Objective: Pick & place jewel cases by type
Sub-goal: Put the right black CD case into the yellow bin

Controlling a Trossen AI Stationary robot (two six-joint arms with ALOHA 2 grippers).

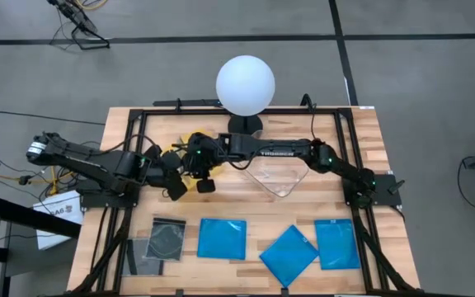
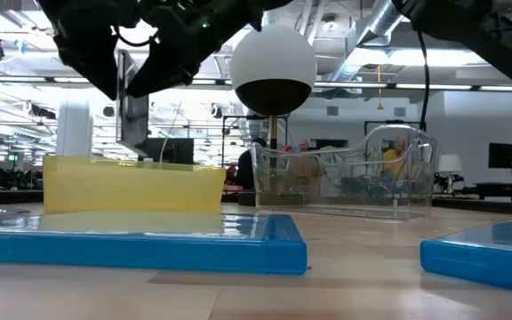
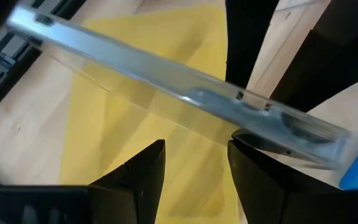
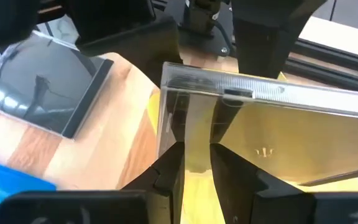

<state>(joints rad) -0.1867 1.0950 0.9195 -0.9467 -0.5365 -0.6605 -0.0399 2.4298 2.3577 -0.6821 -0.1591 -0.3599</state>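
Wooden table (image 1: 386,157) holds a yellow tray (image 2: 132,184). Above it, the right gripper (image 4: 196,163) presses on a clear jewel case (image 4: 253,124); the left gripper (image 3: 194,165) presses on its other side. Lower it flat and let go gently.

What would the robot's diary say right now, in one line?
right tool: pressed against clear jewel case | where: above yellow tray | left tool: part open, pressed against its other side

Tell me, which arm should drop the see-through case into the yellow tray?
Both together. They already hold the clear case between them just above the yellow tray. The left jaws are part open and help hold it from one side.
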